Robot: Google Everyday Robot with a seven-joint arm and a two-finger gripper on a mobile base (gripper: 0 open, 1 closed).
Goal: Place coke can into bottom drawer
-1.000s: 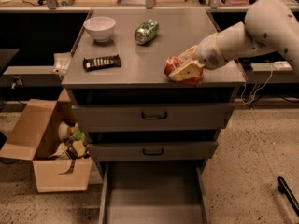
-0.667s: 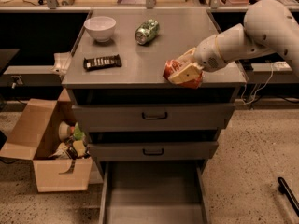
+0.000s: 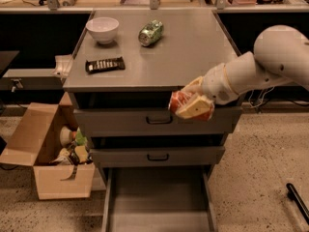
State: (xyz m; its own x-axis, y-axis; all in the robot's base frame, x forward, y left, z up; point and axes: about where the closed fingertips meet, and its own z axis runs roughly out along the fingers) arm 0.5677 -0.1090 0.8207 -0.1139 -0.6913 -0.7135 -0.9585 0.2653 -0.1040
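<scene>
One camera view: the hand (image 3: 189, 100) is clamped around the coke can (image 3: 176, 100), holding it just off the bench's (image 3: 193, 47) front edge near the right corner, level with the top drawer (image 3: 120, 122). Below, the bottom drawer (image 3: 159, 202) stands pulled out. A white bowl (image 3: 102, 29) and a dark bar (image 3: 105, 64) sit near the left edge, and a green can (image 3: 150, 32) lies towards the back.

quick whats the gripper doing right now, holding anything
gripper: jaws closed on the coke can, held in the air in front of the top drawer, above the open bottom drawer.
</scene>
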